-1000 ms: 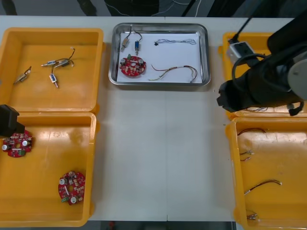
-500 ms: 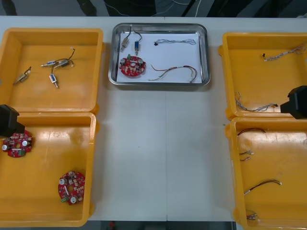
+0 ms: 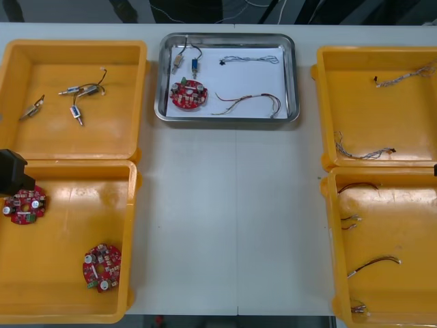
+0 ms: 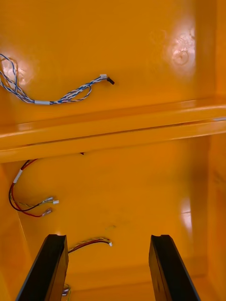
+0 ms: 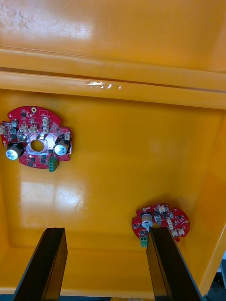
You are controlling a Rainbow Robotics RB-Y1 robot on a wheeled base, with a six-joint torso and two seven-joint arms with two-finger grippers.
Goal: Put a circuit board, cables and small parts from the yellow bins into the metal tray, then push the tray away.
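**Layout.** In the front view, the table [image 3: 232,225] carries yellow bins [image 3: 75,45] stacked in pairs at the left and right edges. The metal tray [image 3: 229,117] sits at upper centre, apart from both bin pairs.

**Grippers.** The left gripper [image 5: 106,235] hangs over the lower-left bin, fingers wide apart and holding nothing, with two spare boards below it. The right gripper [image 4: 107,237] hangs over the lower-right bin, also spread wide and empty, above loose cables.

**Tray contents.** The tray holds a circuit board [image 3: 188,94] at its left, a red and yellow cable [image 3: 247,101] to the board's right, a blue and white cable [image 3: 251,59] at upper right, and small metal parts [image 3: 179,61] at upper left.

**Step in hand.** Loading appears complete; the push remains. It calls for one gripper to meet the tray's lower rim and press toward the top of the frame.

**Clearance.** The centre strip below the tray is bare and gives a straight approach. The tray's upper rim lies near the table's far edge, so travel should be short.
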